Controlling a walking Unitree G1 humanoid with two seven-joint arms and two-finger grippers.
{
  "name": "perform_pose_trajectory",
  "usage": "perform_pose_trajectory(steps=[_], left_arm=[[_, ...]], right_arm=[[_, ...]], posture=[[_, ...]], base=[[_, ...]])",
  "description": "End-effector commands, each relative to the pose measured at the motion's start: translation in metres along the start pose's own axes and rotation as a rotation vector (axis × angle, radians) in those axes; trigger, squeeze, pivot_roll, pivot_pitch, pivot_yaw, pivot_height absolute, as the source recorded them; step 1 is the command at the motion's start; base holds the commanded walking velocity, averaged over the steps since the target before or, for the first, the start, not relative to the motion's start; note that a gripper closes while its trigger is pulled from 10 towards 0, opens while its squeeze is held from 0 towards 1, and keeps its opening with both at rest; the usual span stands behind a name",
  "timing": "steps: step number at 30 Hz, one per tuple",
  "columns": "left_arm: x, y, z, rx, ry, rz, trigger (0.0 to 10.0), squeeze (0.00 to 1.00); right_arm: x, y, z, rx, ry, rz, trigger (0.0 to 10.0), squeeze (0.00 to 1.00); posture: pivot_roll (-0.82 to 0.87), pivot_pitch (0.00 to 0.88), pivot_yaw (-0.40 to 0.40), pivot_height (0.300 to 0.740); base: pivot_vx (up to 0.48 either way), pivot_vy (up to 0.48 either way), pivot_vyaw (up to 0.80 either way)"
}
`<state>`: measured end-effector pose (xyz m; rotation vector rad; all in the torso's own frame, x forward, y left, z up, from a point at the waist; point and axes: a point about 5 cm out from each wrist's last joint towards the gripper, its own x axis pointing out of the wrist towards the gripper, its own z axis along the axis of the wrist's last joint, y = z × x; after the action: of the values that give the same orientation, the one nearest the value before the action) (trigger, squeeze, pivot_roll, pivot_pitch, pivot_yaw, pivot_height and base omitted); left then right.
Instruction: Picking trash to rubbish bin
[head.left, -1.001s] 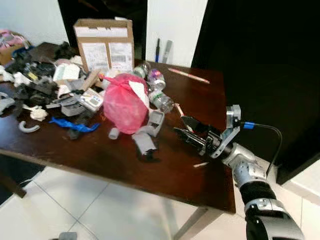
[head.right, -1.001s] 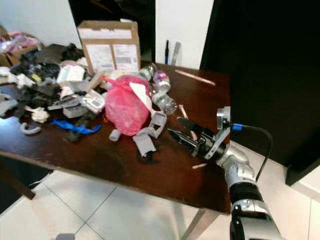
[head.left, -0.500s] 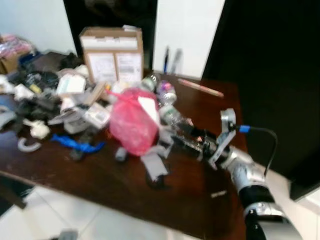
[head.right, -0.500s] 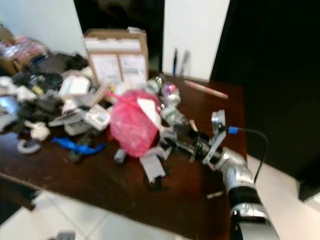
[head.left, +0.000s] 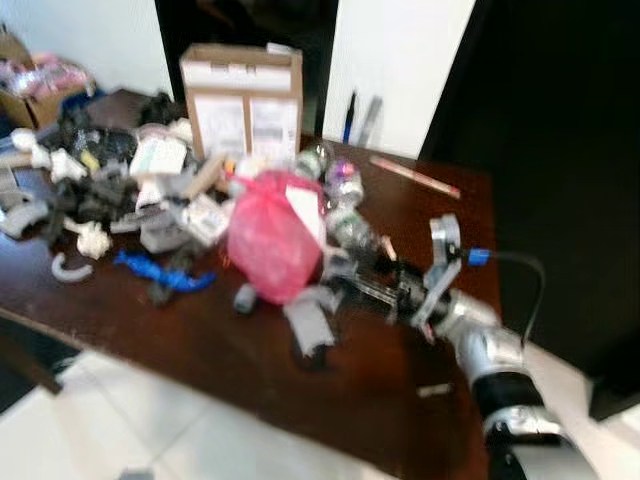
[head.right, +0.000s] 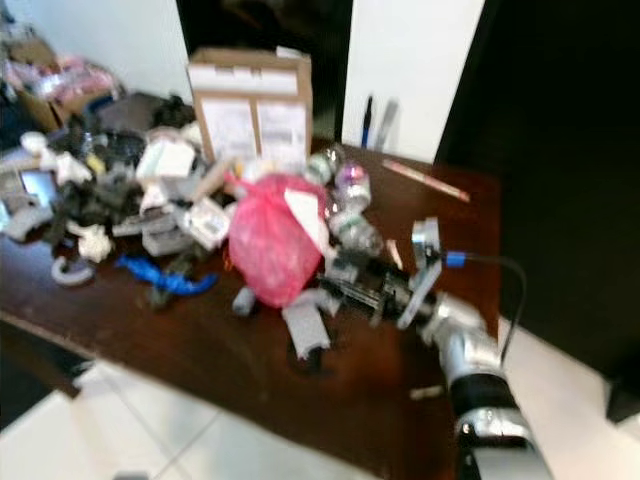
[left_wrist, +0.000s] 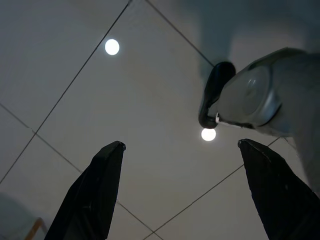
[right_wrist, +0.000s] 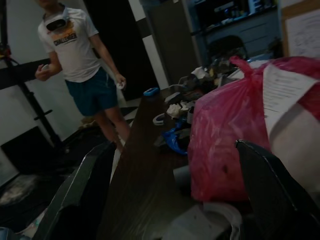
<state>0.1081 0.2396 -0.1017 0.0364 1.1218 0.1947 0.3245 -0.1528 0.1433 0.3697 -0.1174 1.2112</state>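
A knotted pink plastic bag (head.left: 270, 247) with a white paper label lies mid-table among the trash. My right gripper (head.left: 345, 287) reaches low over the dark wooden table (head.left: 370, 395), open, its tips just right of the bag beside a grey plastic piece (head.left: 308, 326). In the right wrist view the bag (right_wrist: 235, 130) sits close ahead between the spread fingers (right_wrist: 75, 200), with nothing held. My left gripper (left_wrist: 180, 145) hangs open over the tiled floor. The head views are blurred.
A cardboard box (head.left: 243, 100) stands at the back, with plastic bottles (head.left: 338, 185) behind the bag. Mixed clutter and a blue scrap (head.left: 160, 272) cover the table's left half. A person (right_wrist: 80, 65) stands beyond the table's far end. A small stick (head.left: 433, 390) lies near the front edge.
My right gripper has moved left across the table and now sits close to the pink bag. The head camera has shifted and the picture has blurred.
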Motion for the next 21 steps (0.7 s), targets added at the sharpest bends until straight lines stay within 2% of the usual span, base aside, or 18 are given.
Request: perform_pose_trajectory(steps=[1, 6, 11, 13, 14, 15, 16, 17, 19, 21], left_arm=[[-0.002, 0.003, -0.01, -0.026, 0.025, 0.018, 10.0, 0.0], [-0.004, 0.013, -0.017, -0.082, 0.03, 0.072, 10.0, 0.0], [-0.009, 0.028, -0.026, -0.13, 0.033, 0.13, 10.0, 0.0], [-0.009, 0.028, -0.027, -0.132, 0.034, 0.13, 10.0, 0.0], [-0.009, 0.028, -0.027, -0.132, 0.034, 0.13, 10.0, 0.0], [-0.009, 0.027, -0.027, -0.135, 0.033, 0.127, 10.0, 0.0], [-0.009, 0.027, -0.027, -0.135, 0.033, 0.127, 10.0, 0.0], [-0.009, 0.024, -0.029, -0.136, 0.032, 0.119, 10.0, 0.0], [-0.009, 0.023, -0.029, -0.135, 0.032, 0.114, 10.0, 0.0], [-0.008, 0.015, -0.029, -0.117, 0.025, 0.09, 10.0, 0.0]], right_arm=[[0.001, 0.002, -0.005, 0.004, 0.028, 0.005, 10.0, 0.0], [0.013, 0.004, -0.008, -0.009, 0.05, 0.02, 10.0, 0.0], [0.044, 0.008, -0.01, -0.054, 0.054, 0.016, 10.0, 0.0], [0.061, 0.011, -0.01, -0.071, 0.038, 0.008, 10.0, 0.0], [0.061, 0.011, -0.01, -0.071, 0.038, 0.008, 10.0, 0.0], [0.072, 0.013, -0.009, -0.089, 0.029, -0.007, 10.0, 0.0], [0.072, 0.013, -0.009, -0.089, 0.029, -0.007, 10.0, 0.0], [0.087, 0.015, -0.008, -0.112, 0.011, -0.036, 10.0, 0.0], [0.093, 0.016, -0.007, -0.117, 0.003, -0.049, 10.0, 0.0], [0.115, 0.019, -0.003, -0.168, -0.008, -0.095, 10.0, 0.0]], posture=[[0.19, 0.093, -0.057, 0.74], [0.2, 0.098, -0.062, 0.74], [0.22, 0.105, -0.074, 0.74], [0.22, 0.111, -0.079, 0.74], [0.22, 0.111, -0.079, 0.74], [0.23, 0.118, -0.083, 0.74], [0.23, 0.118, -0.083, 0.74], [0.23, 0.125, -0.087, 0.74], [0.23, 0.125, -0.087, 0.74], [0.24, 0.149, -0.098, 0.74]], base=[[0.0, 0.0, 0.0], [0.0, 0.0, 0.0], [0.0, 0.0, 0.0], [0.0, 0.0, 0.0], [0.0, 0.0, 0.0], [0.0, 0.0, 0.0], [0.0, 0.0, 0.0], [0.0, 0.0, 0.0], [0.0, 0.0, 0.0], [0.0, 0.0, 0.0]])
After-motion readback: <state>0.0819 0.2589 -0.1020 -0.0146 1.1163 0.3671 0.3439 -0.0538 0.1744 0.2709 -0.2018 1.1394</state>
